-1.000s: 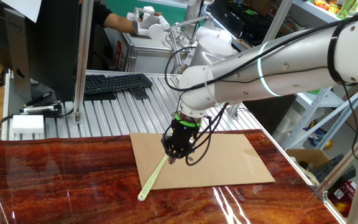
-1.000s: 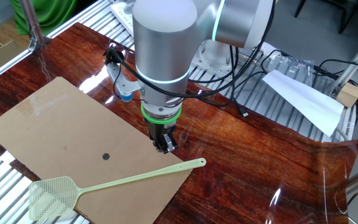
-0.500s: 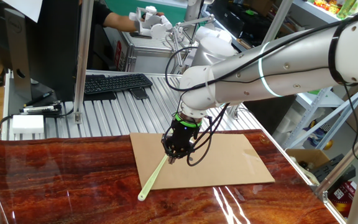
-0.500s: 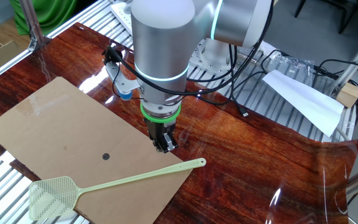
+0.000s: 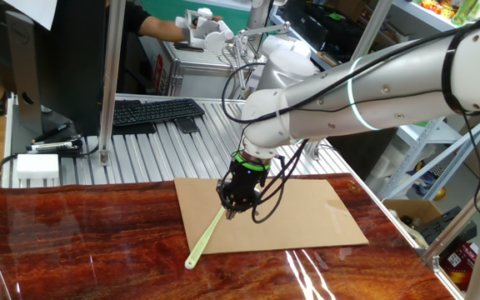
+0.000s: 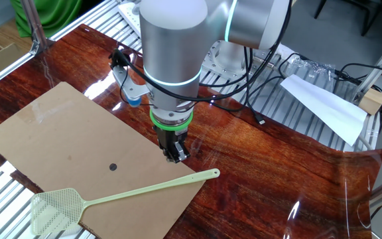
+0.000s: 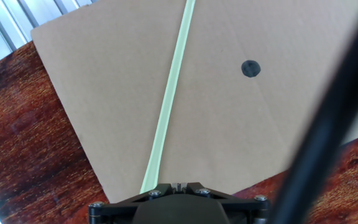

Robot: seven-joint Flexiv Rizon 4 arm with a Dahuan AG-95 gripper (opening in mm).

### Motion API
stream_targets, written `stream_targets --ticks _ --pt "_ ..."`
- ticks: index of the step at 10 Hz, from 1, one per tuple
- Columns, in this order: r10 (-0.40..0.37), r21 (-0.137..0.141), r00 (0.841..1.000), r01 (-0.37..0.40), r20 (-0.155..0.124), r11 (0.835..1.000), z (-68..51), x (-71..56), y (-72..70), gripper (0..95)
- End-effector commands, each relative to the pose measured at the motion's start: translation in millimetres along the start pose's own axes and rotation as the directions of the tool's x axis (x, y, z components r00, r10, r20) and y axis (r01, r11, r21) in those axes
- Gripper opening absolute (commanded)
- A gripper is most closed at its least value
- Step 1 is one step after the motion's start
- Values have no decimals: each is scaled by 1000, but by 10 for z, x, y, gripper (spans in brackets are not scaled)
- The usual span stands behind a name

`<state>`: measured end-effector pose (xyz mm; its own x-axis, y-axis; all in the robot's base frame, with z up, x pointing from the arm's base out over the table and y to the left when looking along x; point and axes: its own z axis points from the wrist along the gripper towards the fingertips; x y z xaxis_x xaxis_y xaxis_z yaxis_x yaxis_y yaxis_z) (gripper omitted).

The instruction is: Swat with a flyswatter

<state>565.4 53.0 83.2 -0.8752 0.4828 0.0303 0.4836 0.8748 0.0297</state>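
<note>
Lying flat across matte cardboard sheet (image 6: 65, 143): thin pale-green plastic flyswatter (image 6: 121, 196), squarish mesh head.
Jaws shut, empty, hovering above cardboard.

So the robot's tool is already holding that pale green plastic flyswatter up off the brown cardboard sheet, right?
Not quite. The tool is shut and empty. In the other fixed view the pale green plastic flyswatter lies flat across the brown cardboard sheet, its mesh head over one edge and its handle tip over the other, unheld.
</note>
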Motion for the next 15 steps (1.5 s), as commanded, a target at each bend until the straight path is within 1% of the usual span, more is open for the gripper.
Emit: stream_targets --ticks 1,2,4,6,7,10,11,12,15 --pt "12 -1 1000 -12 -3 1000 2 -7 8 0" --pt "19 0 1000 -19 -2 1000 2 -7 8 0" --pt "4 -5 1000 -4 -1 1000 2 -7 8 0" --pt "8 -6 1000 -8 5 1000 2 -7 8 0" --pt "11 -9 1000 -11 3 1000 2 -7 8 0" --pt "63 -7 998 -63 1 998 2 -7 8 0" --pt "64 -6 998 -64 1 998 2 -7 8 0" --pt "62 -3 998 -62 0 998 7 -12 10 0" --pt "73 -1 997 -73 1 997 71 -67 39 0"
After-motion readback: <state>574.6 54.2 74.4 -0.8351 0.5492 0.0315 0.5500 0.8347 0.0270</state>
